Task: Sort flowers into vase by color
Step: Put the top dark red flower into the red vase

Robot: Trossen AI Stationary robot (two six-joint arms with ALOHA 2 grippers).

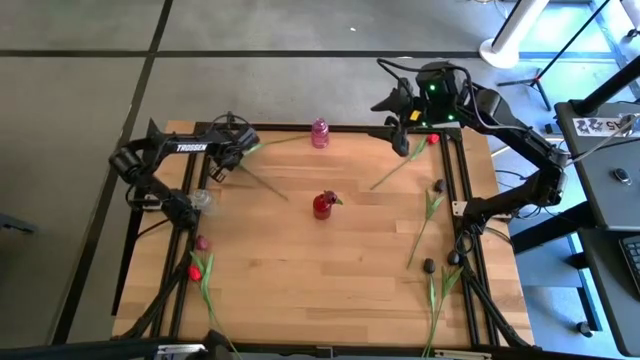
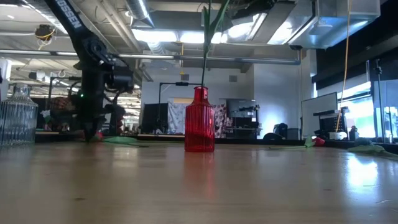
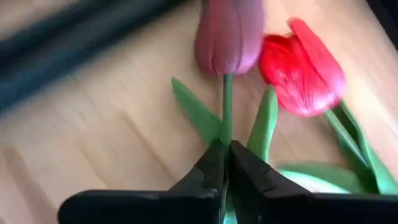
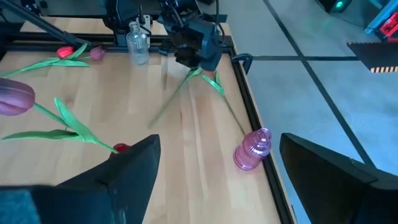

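A maroon tulip (image 3: 229,37) and a red tulip (image 3: 301,68) lie head by head on the table's far left. My left gripper (image 3: 226,146) stands over them, shut on the maroon one; in the high view the arm (image 1: 230,152) hides both heads, and only their stems (image 1: 265,182) stick out. A red vase (image 1: 322,205) with one stem in it stands mid-table. A pink vase (image 1: 320,132) stands at the far edge and a clear vase (image 1: 203,200) at the left. My right gripper (image 4: 217,180) hangs open, high over the far right corner (image 1: 398,120). My left gripper pinches the maroon tulip's stem (image 3: 225,134) between its two fingertips, just below the head and between two leaves. The fingers come steeply from above, one on either side of the stem. The head and leaves appear to lie on the wood.
More tulips lie about. A maroon one (image 1: 200,243) and a red one (image 1: 195,270) are at the near left. A red one (image 1: 432,140) and several dark ones (image 1: 438,186) run along the right side. Dark frame rails (image 1: 470,200) border the table.
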